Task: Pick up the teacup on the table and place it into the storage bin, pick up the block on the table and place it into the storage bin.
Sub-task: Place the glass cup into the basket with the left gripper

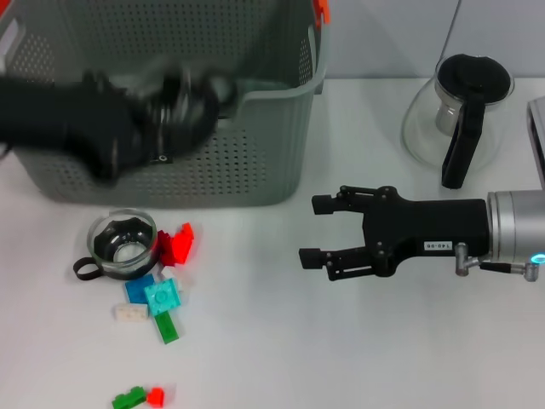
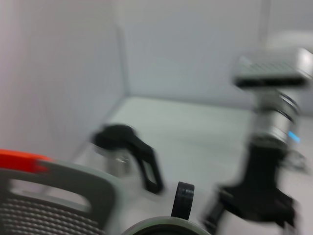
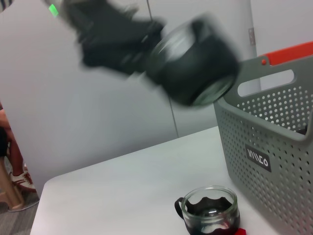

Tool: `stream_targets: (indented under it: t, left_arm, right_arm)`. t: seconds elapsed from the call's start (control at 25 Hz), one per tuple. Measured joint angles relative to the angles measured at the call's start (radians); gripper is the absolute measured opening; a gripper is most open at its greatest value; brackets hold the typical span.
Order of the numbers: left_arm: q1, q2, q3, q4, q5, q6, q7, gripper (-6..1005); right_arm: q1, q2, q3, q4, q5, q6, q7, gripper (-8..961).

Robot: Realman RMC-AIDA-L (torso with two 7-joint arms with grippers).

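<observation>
My left gripper [image 1: 183, 98] hangs blurred over the front wall of the grey-green storage bin [image 1: 170, 183], shut on a dark glass teacup [image 3: 198, 66] held tilted in the air beside the bin's rim. That cup's rim and black handle [image 2: 185, 198] show at the edge of the left wrist view. A second glass teacup [image 1: 125, 241] stands on the table in front of the bin. Beside it lie loose blocks: a red one [image 1: 176, 244], a cyan one [image 1: 162, 296], a white one [image 1: 132, 311] and a green one [image 1: 167, 328]. My right gripper [image 1: 311, 230] stands open over the table's middle, holding nothing.
A glass pot with a black handle [image 1: 464, 111] stands at the back right. A joined green and red block [image 1: 140, 396] lies near the front edge. The bin carries an orange clip [image 1: 321, 10] and a black label [image 3: 257, 157].
</observation>
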State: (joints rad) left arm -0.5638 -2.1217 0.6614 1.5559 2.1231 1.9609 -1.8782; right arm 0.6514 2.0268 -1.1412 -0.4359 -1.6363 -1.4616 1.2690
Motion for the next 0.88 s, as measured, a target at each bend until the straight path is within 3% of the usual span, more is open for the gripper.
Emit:
stream_targets:
  t: [0.12,0.28,0.32,0.48,0.6,0.68,0.88]
  left_arm:
    - [-0.061,0.038,-0.008,-0.093,0.005,-0.119,-0.086,56]
    - [-0.143,0.123,0.004,-0.271,0.017,-0.279,-0.188,58]
    - [-0.177,0.159,0.005,-0.352,0.018,-0.327,-0.209,59]
    - [-0.26,0.229,0.008,-0.568,0.031,-0.461,-0.224,61]
    - [-0.313,0.253,0.019,-0.689,0.07,-0.56,-0.219,63]
    - [-0.339,0.254,0.032,-0.744,0.109,-0.629,-0.217,64]
    - [-0.365,0.226,0.104,-0.801,0.157,-0.757,-0.223,67]
  right_arm:
    - [-0.004,0.0,-0.002,0.002,0.0,-0.001,0.0,926]
    - [-0.007,-0.005,-0.005,0.007,-0.005,-0.024,0.016,925]
    - [-0.009,-0.006,-0.004,0.007,-0.008,-0.037,0.025,925]
    - [-0.017,-0.014,0.0,0.0,-0.015,-0.066,0.053,925]
    - [-0.018,-0.019,-0.002,0.0,-0.015,-0.067,0.064,925]
    - [-0.015,-0.021,-0.005,0.0,-0.015,-0.068,0.066,925]
    - [-0.009,-0.026,-0.003,-0.001,-0.03,-0.072,0.09,926]
